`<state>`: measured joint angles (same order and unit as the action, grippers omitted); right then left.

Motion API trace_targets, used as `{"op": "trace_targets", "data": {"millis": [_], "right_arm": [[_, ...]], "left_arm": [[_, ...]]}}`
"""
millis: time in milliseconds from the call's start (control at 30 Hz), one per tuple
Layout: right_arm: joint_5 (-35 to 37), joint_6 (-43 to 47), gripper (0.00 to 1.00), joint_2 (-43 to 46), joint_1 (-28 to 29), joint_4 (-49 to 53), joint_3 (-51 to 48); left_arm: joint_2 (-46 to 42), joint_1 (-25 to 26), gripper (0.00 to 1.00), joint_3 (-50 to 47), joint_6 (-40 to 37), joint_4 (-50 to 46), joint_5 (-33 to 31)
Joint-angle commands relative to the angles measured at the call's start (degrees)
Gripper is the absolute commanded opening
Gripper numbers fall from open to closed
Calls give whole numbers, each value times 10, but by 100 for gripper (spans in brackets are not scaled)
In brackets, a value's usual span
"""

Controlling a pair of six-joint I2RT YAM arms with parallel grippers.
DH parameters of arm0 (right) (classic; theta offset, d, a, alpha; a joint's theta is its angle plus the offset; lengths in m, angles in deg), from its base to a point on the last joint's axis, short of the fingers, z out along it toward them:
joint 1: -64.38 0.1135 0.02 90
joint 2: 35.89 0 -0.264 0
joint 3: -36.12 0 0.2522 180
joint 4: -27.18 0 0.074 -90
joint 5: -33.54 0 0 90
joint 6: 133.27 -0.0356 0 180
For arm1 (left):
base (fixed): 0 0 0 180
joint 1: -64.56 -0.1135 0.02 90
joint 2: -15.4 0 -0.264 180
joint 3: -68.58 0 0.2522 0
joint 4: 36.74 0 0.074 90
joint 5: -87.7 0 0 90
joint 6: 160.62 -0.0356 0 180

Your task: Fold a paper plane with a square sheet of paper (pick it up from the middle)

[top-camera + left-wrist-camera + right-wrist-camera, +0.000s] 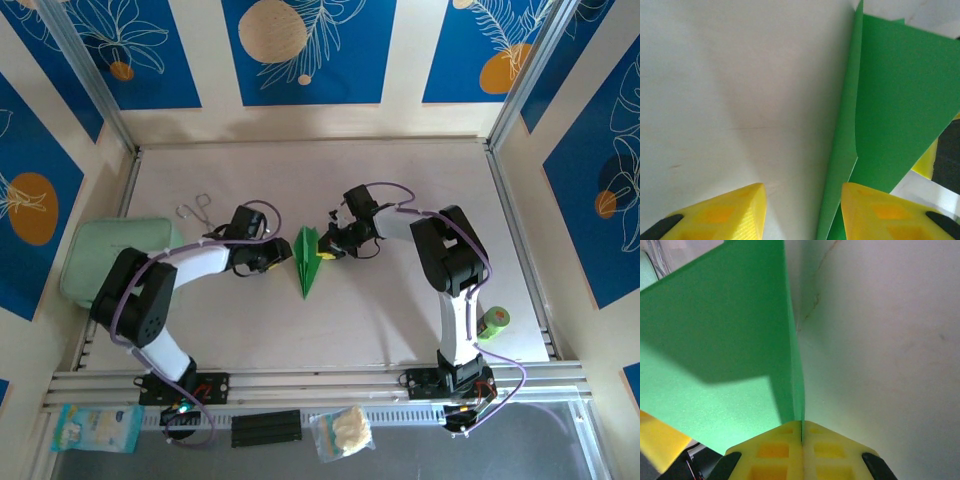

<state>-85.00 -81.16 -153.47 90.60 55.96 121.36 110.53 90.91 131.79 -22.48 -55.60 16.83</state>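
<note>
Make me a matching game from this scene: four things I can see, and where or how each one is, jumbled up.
Things:
1. slim bright green folded paper plane
2. pale mint-green rounded pouch
3. small green roll
4. right arm's yellow fingers

Places or states:
A. at the left edge of the white table
B. closed on a green paper fold
C. middle of the table
D. near right corner of the table

Pairs: 1-C, 2-A, 3-D, 4-B.
</note>
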Motion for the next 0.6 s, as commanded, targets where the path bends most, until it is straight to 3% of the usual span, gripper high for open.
{"op": "trace_targets", "data": {"millis": [0, 200, 567], "right_arm": [[-8, 10, 2, -7, -3, 8, -5], [-8, 10, 2, -8, -4, 7, -6], [-7, 9, 2, -6, -7, 6, -9]], "left_arm": [[16, 7, 44, 26, 2, 25, 36], [37, 8, 42, 38, 2, 29, 43], [79, 8, 15, 78, 3, -6, 27]]}}
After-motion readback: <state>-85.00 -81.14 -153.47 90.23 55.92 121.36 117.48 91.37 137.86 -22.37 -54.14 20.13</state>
